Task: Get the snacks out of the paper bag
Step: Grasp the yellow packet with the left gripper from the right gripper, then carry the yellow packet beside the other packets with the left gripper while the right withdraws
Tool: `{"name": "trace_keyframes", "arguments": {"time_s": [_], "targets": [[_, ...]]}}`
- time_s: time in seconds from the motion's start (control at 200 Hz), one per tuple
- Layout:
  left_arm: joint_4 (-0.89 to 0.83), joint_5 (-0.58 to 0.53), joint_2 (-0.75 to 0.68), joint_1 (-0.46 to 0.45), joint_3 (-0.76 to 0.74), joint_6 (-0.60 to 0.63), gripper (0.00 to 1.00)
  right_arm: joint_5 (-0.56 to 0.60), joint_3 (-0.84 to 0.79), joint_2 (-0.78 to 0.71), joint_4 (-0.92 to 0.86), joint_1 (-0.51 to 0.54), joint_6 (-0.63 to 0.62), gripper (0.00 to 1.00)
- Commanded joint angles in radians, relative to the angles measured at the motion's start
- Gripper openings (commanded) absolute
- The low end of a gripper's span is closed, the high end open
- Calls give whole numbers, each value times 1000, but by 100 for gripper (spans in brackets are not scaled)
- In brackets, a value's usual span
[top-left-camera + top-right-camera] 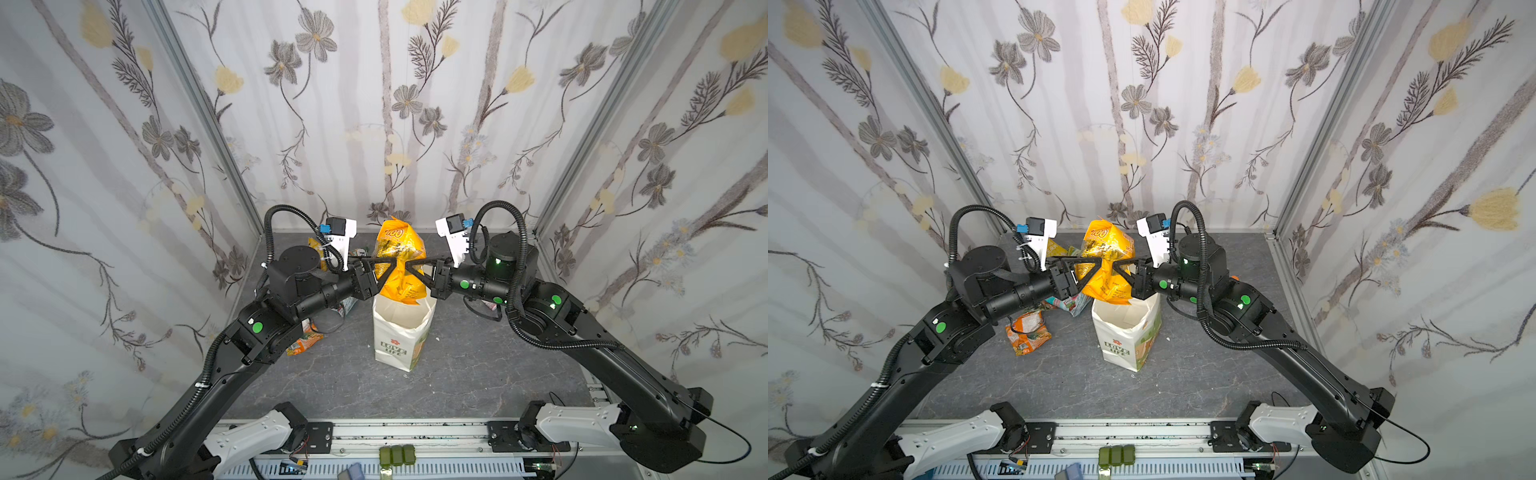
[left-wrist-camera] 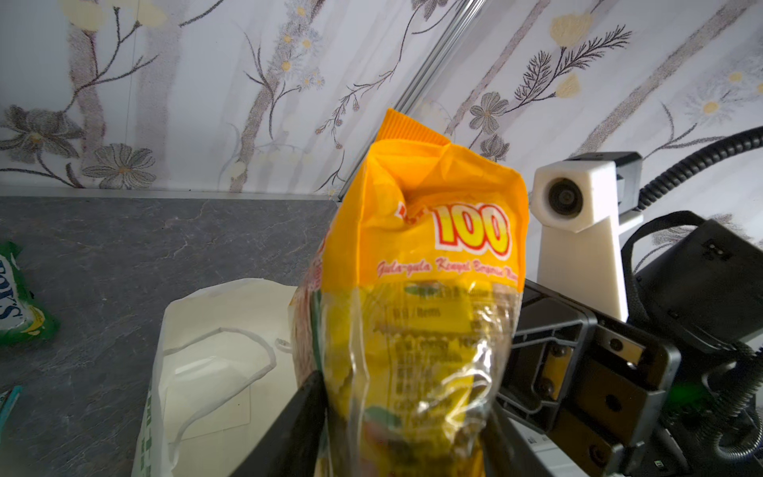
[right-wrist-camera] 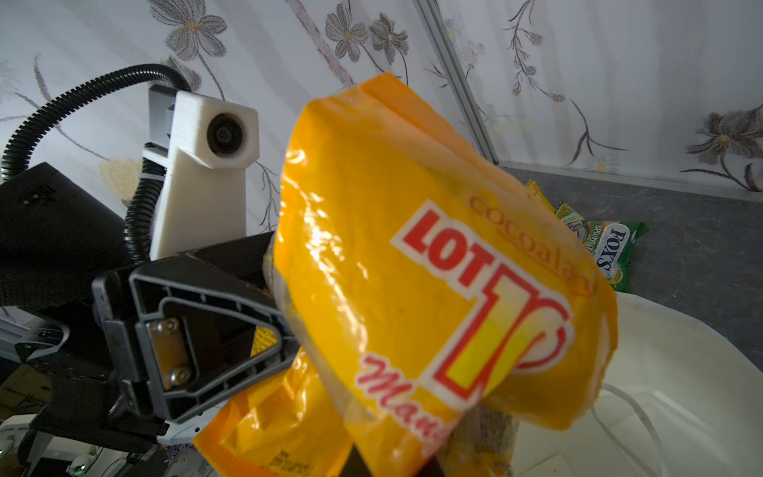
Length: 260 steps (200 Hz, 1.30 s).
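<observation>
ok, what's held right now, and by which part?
LOT 100 snack packet, pinched at its crumpled middle by the right gripper, above the paper bag. The left gripper flanks the same spot; whether it grips cannot be told.

Bright, even light; glare on orange packet point(image 3: 413, 268) — top-view edges bowed.

Both arms rise from bases at the near edge, the left arm point(image 1: 232, 361) on the left and the right arm point(image 1: 615, 365) on the right. Each bends at the elbow so that its forearm and wrist level out and point inward, facing the other across the middle. The left gripper point(image 1: 394, 262) has its fingers point(image 2: 301, 413) half open at the orange-yellow packet point(image 1: 399, 245), while the right gripper point(image 1: 407, 264) meets it almost tip to tip, jaws clamped tight on the same packet.
</observation>
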Motion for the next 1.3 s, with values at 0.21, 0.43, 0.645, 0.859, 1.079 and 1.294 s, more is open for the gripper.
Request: {"name": "trace_keyframes", "arguments": {"time_s": [0.21,0.43,0.645,0.859,1.079,1.294], "targets": [[109,59,-19,-2,-32,6,11,-59,-13,3,138,11,2,16],[131,42,-65,-2,-39,33,0,-68,-29,-25,175,11,5,34],[115,-3,-126,-2,-42,71,0,-95,-49,-73,239,10,11,53],[81,-109,-229,-2,-68,124,0,-65,-148,-160,330,-14,8,72],[34,-269,-371,-2,-172,140,0,-39,-333,-263,447,-89,68,98],[0,-474,-508,-2,-332,54,0,-58,-462,-314,484,-133,131,100]]}}
